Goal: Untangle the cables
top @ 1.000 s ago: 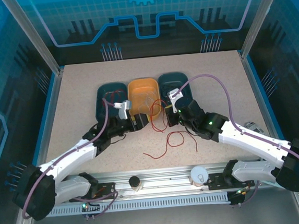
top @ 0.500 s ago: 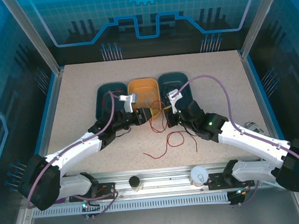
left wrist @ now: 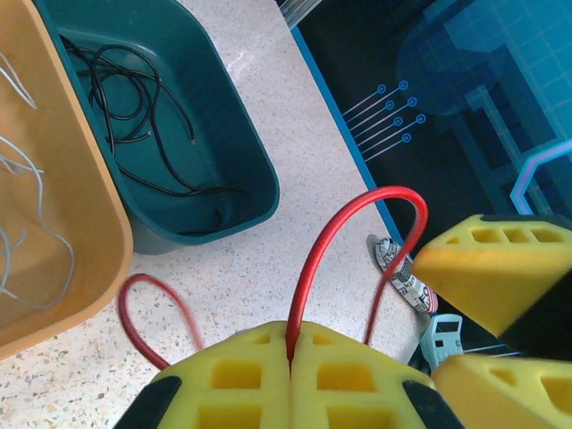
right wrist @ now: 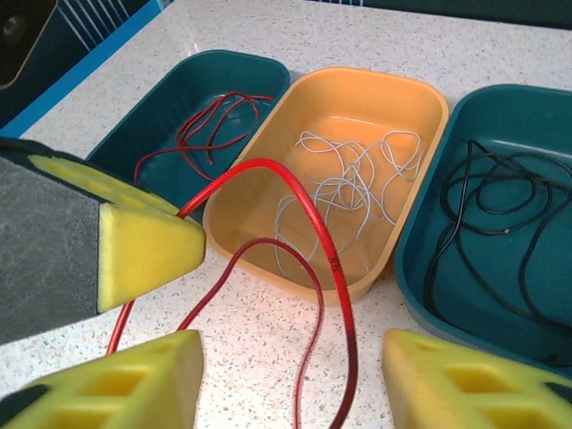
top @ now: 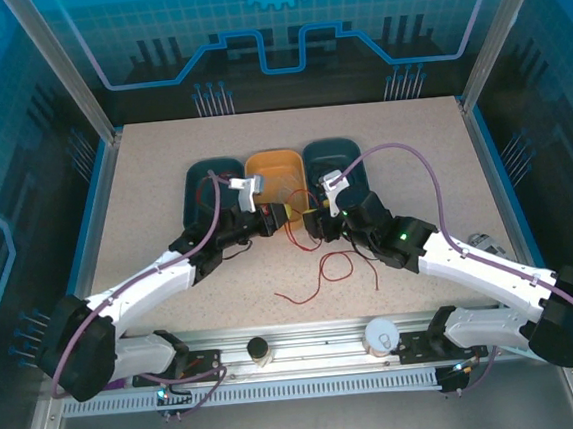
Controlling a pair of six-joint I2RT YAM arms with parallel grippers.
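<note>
Against half a second ago, the left end effector (top: 275,218) and the right end effector (top: 312,224) sit slightly closer together, just in front of the orange tray (top: 272,155), and the gap between them is narrower. A second ago the left one was lower and further left of that tray's near rim. In the left wrist view the left end effector is clenched on a red cable (left wrist: 308,268). Its yellow pads (left wrist: 241,375) are pressed together, and the cable rises from the seam in a tall arch that drops again beside the right one's pads. The right end effector (right wrist: 290,350) is released, its pads spread wide. The same cable runs down between them without clearly touching either. Another red cable lies in loose loops on the tabletop (top: 162,165), nearer the arm bases than the orange tray, and looks much as it did before. The orange tray holds whitish cables (right wrist: 344,183). The left tray (top: 202,172), touching its left side, holds red cables (right wrist: 210,125). The right tray (top: 349,154), touching its other side, holds black cables (right wrist: 500,210). All three trays stand where they did earlier.
</note>
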